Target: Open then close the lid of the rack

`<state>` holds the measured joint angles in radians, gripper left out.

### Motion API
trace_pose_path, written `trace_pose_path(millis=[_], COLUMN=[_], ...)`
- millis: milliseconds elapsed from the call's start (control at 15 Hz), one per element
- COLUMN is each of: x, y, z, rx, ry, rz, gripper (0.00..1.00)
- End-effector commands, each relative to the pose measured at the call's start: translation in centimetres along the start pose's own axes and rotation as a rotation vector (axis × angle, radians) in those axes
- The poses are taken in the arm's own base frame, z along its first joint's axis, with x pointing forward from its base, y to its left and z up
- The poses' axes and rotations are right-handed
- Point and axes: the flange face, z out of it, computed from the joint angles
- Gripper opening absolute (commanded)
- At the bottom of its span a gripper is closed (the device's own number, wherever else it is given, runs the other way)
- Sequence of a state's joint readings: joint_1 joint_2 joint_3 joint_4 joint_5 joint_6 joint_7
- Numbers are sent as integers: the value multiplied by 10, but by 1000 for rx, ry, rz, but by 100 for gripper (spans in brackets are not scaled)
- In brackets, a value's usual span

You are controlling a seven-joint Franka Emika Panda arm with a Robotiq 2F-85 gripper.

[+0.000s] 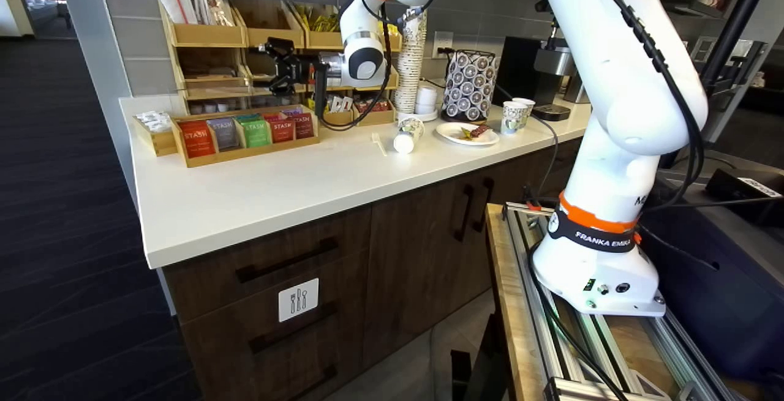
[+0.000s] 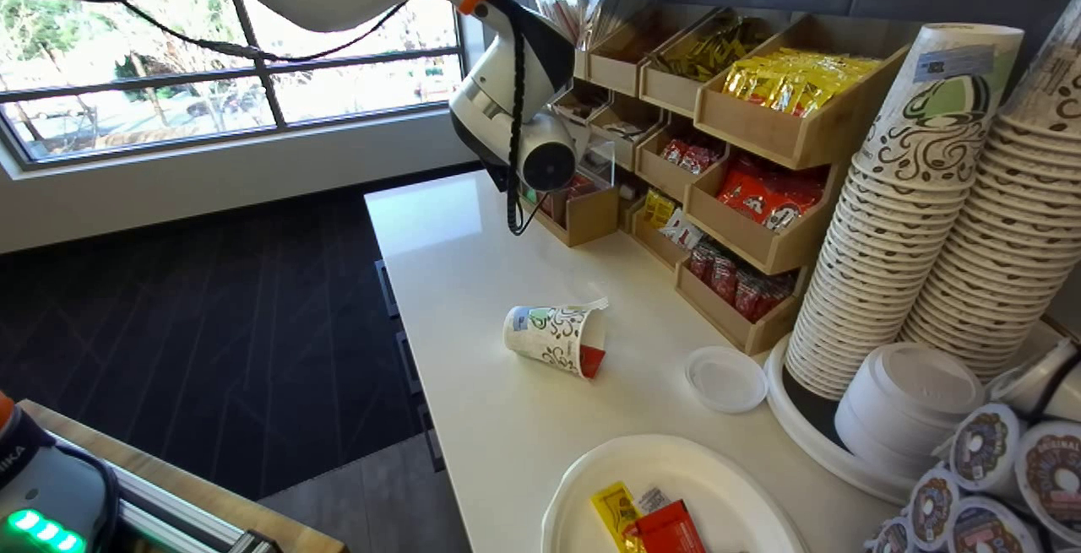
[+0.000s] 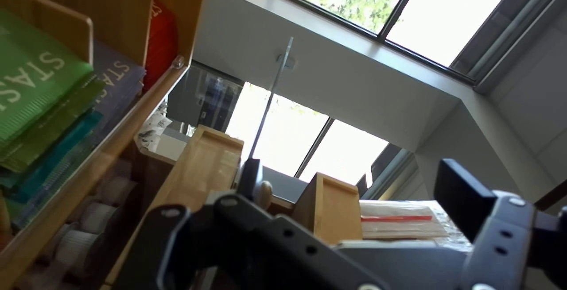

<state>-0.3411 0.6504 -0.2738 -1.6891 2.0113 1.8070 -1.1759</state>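
Observation:
The rack is a low wooden tea box [image 1: 251, 154] with several coloured STASH packets, at the far left of the counter. Its end wall also shows in an exterior view [image 2: 594, 215], and its rim in the wrist view [image 3: 79, 181]. Its clear lid [image 2: 601, 161] stands raised. In the wrist view the lid edge [image 3: 270, 99] runs up from beside the left fingertip; I cannot tell whether they touch. My gripper [image 1: 263, 67] is open above the back of the box, with nothing visible between its fingers [image 3: 356, 188]. The arm hides part of the box in an exterior view.
A tiered wooden organizer [image 1: 208, 35] stands right behind the box. A paper cup [image 2: 549, 338] lies on its side on the counter, near a plate [image 1: 450, 136] with packets. Tall cup stacks [image 1: 411, 61] and a pod holder [image 1: 468, 86] stand farther along.

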Motion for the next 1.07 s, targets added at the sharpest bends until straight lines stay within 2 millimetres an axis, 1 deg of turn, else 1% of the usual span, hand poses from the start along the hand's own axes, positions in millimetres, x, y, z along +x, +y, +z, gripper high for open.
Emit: trace_pose_path(millis=[0,600,1000], x=[-5,-5,-10], y=[-1,2,8], z=[-7,-8,-8], rx=[-27,-37,-45], ry=[-22,-31,-39], rz=[39,77,112], gripper=[100,100,100])
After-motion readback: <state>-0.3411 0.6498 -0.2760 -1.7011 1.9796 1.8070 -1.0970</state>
